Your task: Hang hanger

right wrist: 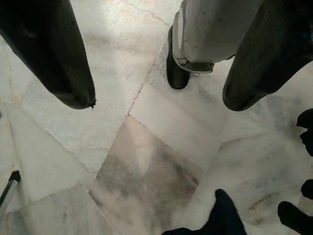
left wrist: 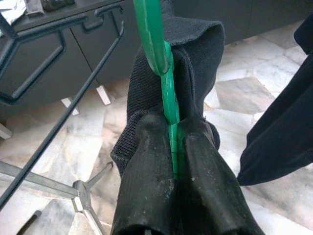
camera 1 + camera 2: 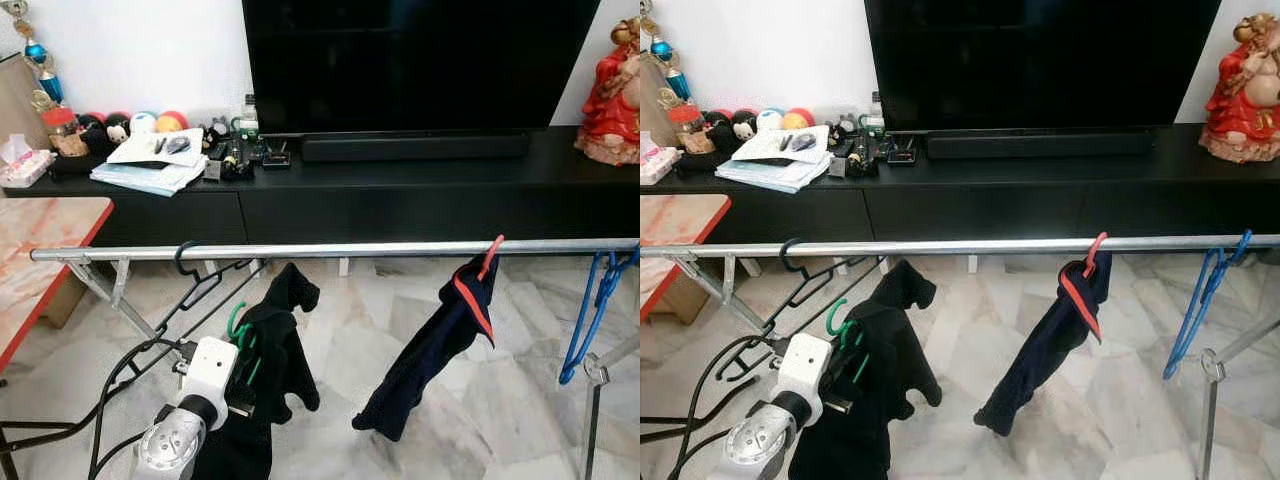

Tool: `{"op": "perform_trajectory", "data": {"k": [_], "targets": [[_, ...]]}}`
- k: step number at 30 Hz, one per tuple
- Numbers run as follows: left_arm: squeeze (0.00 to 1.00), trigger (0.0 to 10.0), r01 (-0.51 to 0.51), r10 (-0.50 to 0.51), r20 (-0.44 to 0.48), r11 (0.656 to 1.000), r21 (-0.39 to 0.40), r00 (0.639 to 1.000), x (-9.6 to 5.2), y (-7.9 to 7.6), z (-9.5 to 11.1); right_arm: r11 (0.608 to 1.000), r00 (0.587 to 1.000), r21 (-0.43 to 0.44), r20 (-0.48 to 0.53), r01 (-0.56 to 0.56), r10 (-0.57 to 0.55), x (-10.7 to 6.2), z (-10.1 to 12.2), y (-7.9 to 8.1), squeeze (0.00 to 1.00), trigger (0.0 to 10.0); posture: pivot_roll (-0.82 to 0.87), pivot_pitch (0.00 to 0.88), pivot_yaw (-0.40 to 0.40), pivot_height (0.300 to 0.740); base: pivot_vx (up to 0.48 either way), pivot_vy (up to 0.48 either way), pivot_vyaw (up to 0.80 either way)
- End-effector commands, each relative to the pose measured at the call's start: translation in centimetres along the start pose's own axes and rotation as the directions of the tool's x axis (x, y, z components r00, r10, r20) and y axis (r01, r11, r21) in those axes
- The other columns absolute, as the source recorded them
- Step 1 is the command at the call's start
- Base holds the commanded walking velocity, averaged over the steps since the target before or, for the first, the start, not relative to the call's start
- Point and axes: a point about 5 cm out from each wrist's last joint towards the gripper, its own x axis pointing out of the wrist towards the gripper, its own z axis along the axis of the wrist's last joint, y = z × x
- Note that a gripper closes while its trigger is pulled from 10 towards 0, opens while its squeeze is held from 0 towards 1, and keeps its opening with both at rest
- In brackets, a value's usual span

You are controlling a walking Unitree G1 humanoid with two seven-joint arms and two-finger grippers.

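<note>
A pale marble-tiled floor [image 3: 400, 330] is spreading out in front of a long, low black television cabinet [image 3: 420, 195], which is carrying a large dark flat screen [image 3: 420, 65], a stack of papers [image 3: 150, 165], a row of small coloured balls [image 3: 130, 121] and, at the far right end, a red seated figurine [image 3: 612, 95]. A horizontal silver metal drying-rack rail [image 3: 330, 250] is running across the scene just in front of the cabinet, and an empty black wire hanger [image 3: 190, 285] is hooking over it near its left end. Further right, a dark navy garment with red trim [image 3: 440, 345] is dangling from a red plastic hanger [image 3: 490, 257] on the rail, and a blue plastic hanger [image 3: 590, 310] is hanging near the right end. The left gripper [image 2: 173, 161], on its silver and white arm, is reaching up from the lower left and is sitting below the rail; its two black fingers [image 2: 146, 166] are pressing together on the stem of a green plastic hanger [image 2: 164, 73] (its hook is curving up just above the wrist, short of the rail and not touching it). A black knitted garment [image 3: 275, 360] is draping from that green hanger beside the arm. The right gripper [image 1: 156, 98] is pointing down at the marble floor with its fingers spread well apart and nothing between them.
</note>
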Motion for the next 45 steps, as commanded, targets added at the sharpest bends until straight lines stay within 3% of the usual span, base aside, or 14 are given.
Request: {"op": "perform_trajectory", "data": {"k": [1,45], "targets": [[0.0,10.0,-0.007,0.007,0.044,1.0,0.005,0.999,0.07,0.36,1.15,1.0,1.0,-0.015,-0.013,-0.022,0.022,-0.11,-0.43,0.65,0.0,10.0,0.09,0.066,0.059,0.74,-0.289,0.0,0.0],[0.0,10.0,-0.01,0.011,0.036,1.0,-0.002,0.999,0.02,0.28,1.19,1.0,1.0,0.0,-0.015,-0.014,0.014,-0.09,-0.41,0.72,0.0,10.0,0.09,0.056,0.054,0.74,-0.301,0.0,0.0]]}}
